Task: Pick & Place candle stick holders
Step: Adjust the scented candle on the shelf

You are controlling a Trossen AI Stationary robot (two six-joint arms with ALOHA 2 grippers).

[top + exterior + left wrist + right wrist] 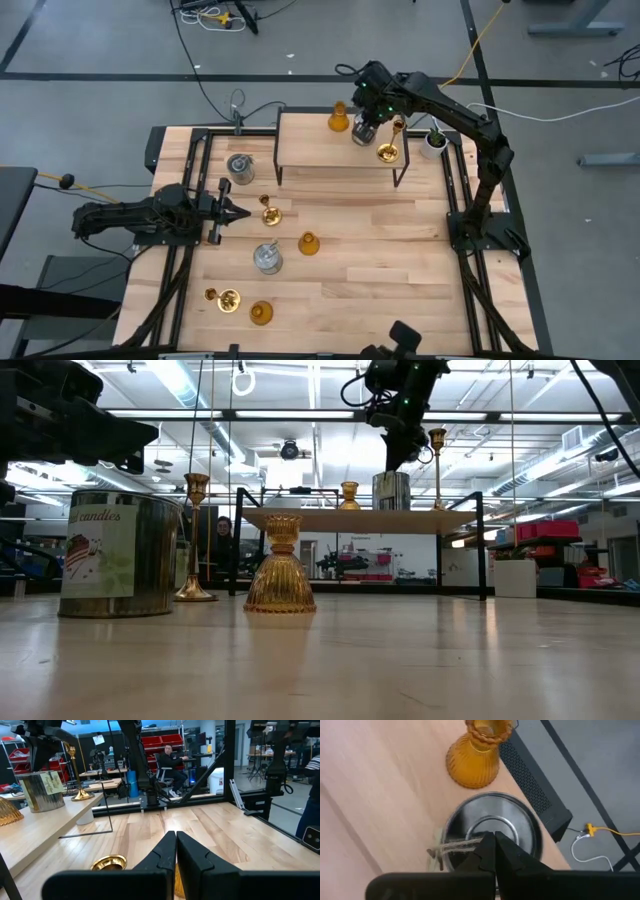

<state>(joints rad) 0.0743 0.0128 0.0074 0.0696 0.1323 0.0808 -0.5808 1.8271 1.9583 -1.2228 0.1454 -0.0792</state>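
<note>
1. Three holders are sitting on the shelf [300, 160]: an amber bell [339, 118], a glass cylinder [364, 133] and a brass stick [390, 150]; six more are standing on the table [400, 260].
2. Right gripper [364, 124] is hanging straight above the cylinder, fingers pressed together, holding its twine; the cylinder is sitting upright directly below its tips, axis vertical.
3. Left gripper [240, 213] is held level well above the table, fingers closed and empty, pointing at a brass holder [270, 214] just ahead of its tips.
4. Judgement: the left arm is nearer the table six.
</note>
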